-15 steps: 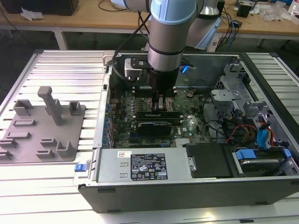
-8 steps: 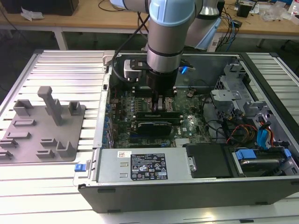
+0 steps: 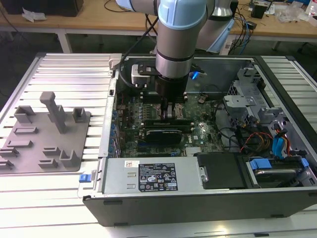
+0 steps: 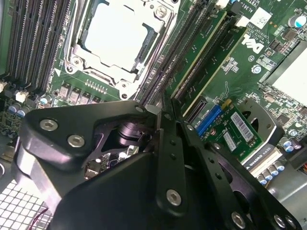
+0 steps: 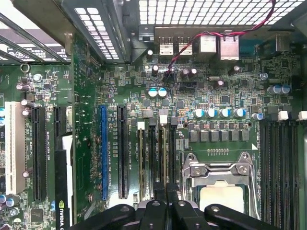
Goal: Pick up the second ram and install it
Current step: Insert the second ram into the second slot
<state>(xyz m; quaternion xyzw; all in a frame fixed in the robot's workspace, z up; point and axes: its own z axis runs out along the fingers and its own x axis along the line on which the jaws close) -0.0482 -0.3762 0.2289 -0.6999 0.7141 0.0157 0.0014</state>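
Grey fixture lies at the exterior view's left on the ribbed bench, well apart from the work. Next to it stands the open case, its near side taken up by the power supply.

Over the middle of the case the arm reaches straight down to the motherboard, and the claw sits low at the memory slots. In the first wrist view the claw has its fingers drawn close together, and the ram runs straight in between them. The ram stands on edge in its slot, its far end at a white clip. Another stick stands in a slot just beside it, and the CPU socket lies close on the ram's other side. In the second wrist view the claw shows the same narrow seam between its fingers, with the tips down at the slots beside the socket.

Toward the exterior view's right, the case holds a metal drive cage, loose cables and a drive with blue tabs.
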